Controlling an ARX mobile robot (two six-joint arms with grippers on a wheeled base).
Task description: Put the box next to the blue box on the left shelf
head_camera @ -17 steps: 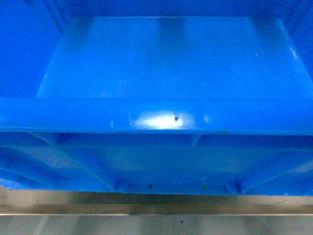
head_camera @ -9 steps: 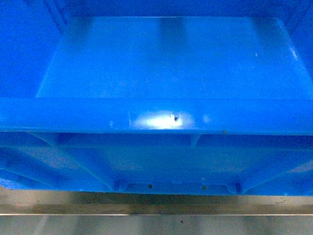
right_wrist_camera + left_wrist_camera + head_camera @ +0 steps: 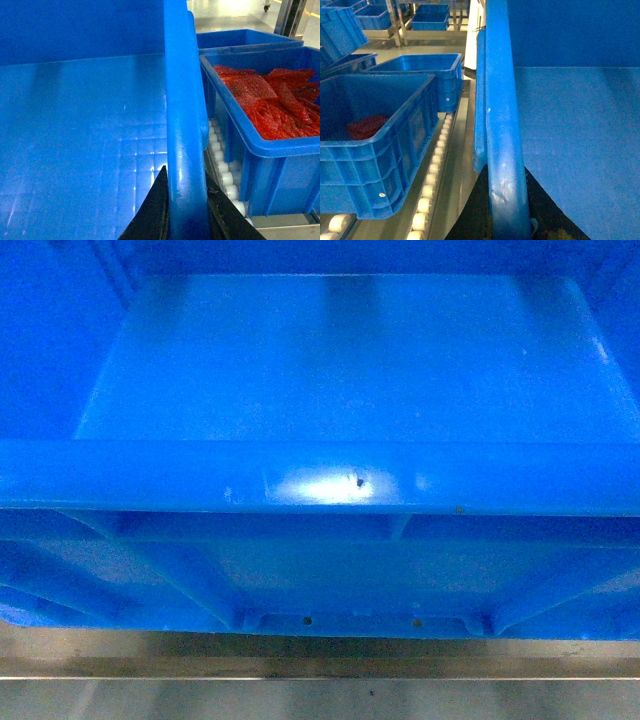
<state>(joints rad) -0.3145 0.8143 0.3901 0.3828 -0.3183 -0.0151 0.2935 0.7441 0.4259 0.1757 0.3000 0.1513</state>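
Right claw clenched astride the box rim, left claw seemingly likewise.

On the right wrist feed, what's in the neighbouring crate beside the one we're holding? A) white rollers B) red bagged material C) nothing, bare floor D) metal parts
B: the neighbouring crate right of the held box's rim holds crumpled red bagged material.

The box overruns every head-view edge but the bottom; its rim hides both grippers' fingertips.
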